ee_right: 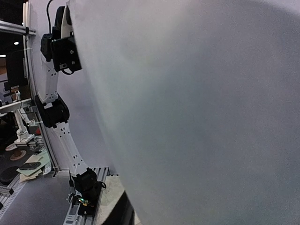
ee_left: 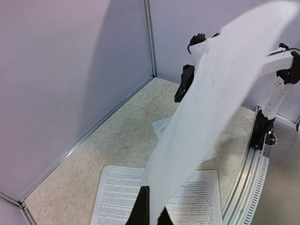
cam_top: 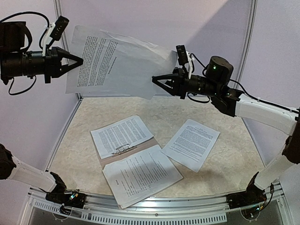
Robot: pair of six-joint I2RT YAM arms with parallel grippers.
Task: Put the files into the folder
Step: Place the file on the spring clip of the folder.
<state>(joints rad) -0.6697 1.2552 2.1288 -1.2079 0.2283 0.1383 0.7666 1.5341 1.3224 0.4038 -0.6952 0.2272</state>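
A white printed file (cam_top: 117,61) hangs high above the table, stretched between both arms. My left gripper (cam_top: 80,60) is shut on its left edge, the sheet rising from between its fingers (ee_left: 140,211). My right gripper (cam_top: 154,79) is closing on its lower right edge, and the sheet (ee_right: 197,112) fills the right wrist view beside one dark finger (ee_right: 119,211). On the table the tan folder (cam_top: 143,145) lies flat with its silver clip (cam_top: 123,149). One file (cam_top: 121,135) covers its upper part, another (cam_top: 141,174) its lower part. A third file (cam_top: 191,143) lies to the right.
White panel walls (cam_top: 28,122) enclose the table on the left, back and right. An aluminium rail (cam_top: 154,206) with both arm bases runs along the near edge. The right arm's white link (cam_top: 262,112) reaches across the right side.
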